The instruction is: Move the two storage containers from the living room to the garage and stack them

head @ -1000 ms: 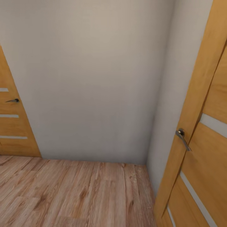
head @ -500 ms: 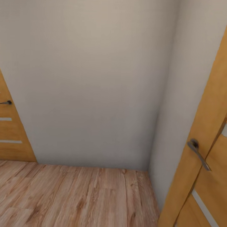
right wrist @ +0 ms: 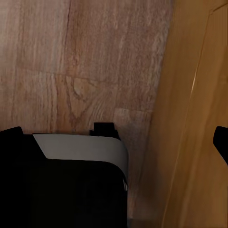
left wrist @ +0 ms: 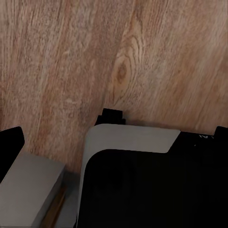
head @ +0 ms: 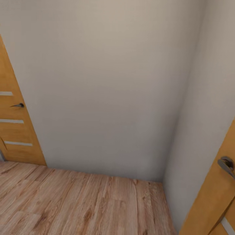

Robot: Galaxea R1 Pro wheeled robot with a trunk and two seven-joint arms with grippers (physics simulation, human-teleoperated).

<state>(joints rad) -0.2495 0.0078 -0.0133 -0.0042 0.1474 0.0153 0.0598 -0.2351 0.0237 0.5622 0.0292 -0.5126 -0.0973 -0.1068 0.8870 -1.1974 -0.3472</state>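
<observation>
The two storage containers are out of view. I face a plain pale wall (head: 104, 91) meeting light wood-plank flooring (head: 81, 202) in a corner. In the left wrist view my left gripper (left wrist: 115, 137) is open, its black fingertips (left wrist: 10, 142) far apart at the frame's edges, with nothing between them but planks and my own grey-and-black body (left wrist: 133, 180). My right gripper (right wrist: 115, 137) is open in the same way, above planks and close to an orange wooden door (right wrist: 194, 118).
An orange wooden door (head: 14, 130) with a lever handle (head: 18, 105) stands at the left. Another orange door (head: 212, 202) with a metal handle (head: 227, 164) stands close at the lower right. The side wall (head: 209, 98) closes off the right.
The whole head view has shifted, so the camera moved: the right door has slid towards the lower right corner. No gripper change is visible.
</observation>
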